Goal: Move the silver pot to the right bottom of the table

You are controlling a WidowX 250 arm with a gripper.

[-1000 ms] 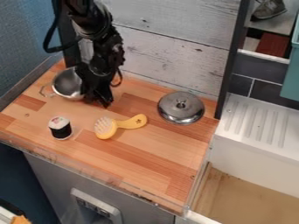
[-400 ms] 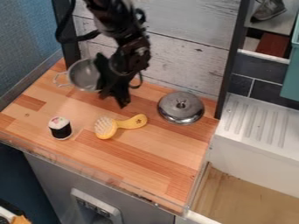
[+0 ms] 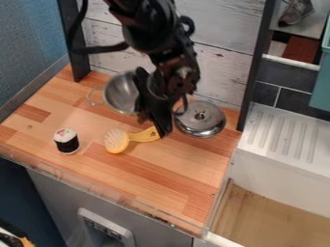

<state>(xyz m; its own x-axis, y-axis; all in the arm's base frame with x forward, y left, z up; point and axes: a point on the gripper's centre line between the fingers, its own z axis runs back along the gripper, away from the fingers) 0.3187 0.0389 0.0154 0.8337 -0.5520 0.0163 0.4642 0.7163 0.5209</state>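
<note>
Silver pot point(image 3: 120, 94): shifted rightward across the view since the earlier frames, away from the dark post point(image 3: 73, 43) at the rear left
Pincer point(image 3: 156, 126): moved the same way together with the pot; now over the rear middle of the bench point(image 3: 193, 176), pointing down; found closed on the pot's right-hand side
Pot position: toward the rear of the bench, left of the pincer in the view; tilted, its hollow facing the camera, its wire handle point(image 3: 95, 97) out to the left; contact between its base and the bench cannot be told
Lid point(image 3: 200, 124): domed, metal, knob upward; at the rear right of the bench, position unchanged, just to the right of the pincer in the view
Yellow brush point(image 3: 116, 141): lying near the middle of the bench, bristles up, handle pointing right, its far end partly covered by the pincer
Black-and-white cylinder point(image 3: 67, 143): upright, to the left of the brush, near the front edge
White ribbed drainer point(image 3: 281, 135): beside the bench on the right
Planked wall point(image 3: 222, 62): behind the bench, pale finish
</note>
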